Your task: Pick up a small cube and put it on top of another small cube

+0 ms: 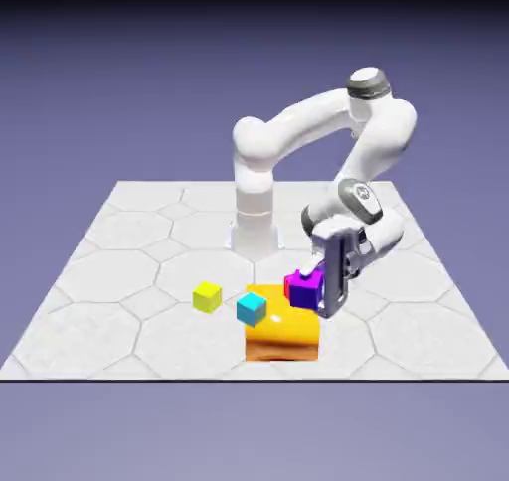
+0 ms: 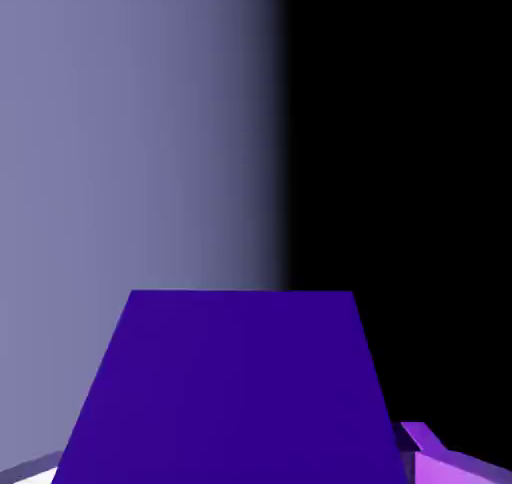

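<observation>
Your white two-finger gripper (image 1: 316, 292), right of frame centre, is clamped on the small violet-purple cube (image 1: 304, 291), held at the large orange-yellow block's (image 1: 283, 336) upper right corner, beside a magenta-pink cube (image 1: 291, 282).

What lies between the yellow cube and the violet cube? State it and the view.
The cyan cube, between yellow cube and violet cube; the exterior view shows it.

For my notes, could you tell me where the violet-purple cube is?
The violet-purple cube is in the tool, beside the magenta cube, above the orange-yellow block's far right corner.
</observation>
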Controlling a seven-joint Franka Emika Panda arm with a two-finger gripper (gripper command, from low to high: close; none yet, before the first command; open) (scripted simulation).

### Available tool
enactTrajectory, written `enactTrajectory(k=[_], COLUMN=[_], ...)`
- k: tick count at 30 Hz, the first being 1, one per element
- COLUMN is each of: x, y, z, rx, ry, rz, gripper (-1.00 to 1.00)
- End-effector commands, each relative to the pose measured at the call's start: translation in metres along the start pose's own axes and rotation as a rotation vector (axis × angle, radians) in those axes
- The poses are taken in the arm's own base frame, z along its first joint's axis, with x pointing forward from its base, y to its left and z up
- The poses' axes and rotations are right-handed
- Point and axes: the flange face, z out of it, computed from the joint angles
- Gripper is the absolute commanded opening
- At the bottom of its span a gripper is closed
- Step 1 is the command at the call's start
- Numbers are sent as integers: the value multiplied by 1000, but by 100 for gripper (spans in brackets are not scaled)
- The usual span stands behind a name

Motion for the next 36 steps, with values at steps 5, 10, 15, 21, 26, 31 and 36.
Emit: enactTrajectory(k=[5,10,15,21,26,31,36], x=[5,3,-5,-23,-41,-59,-74], y=[39,81,121,163,189,205,212], z=[26,46,58,63,61,56,49], rx=[-204,-400,-585,-785,-927,-1040,-1115], ry=[-73,-156,-250,-383,-514,-669,-849], rz=[227,454,679,948,1167,1380,1582], gripper=[-100,-100,-100,-100,-100,-100,-100])
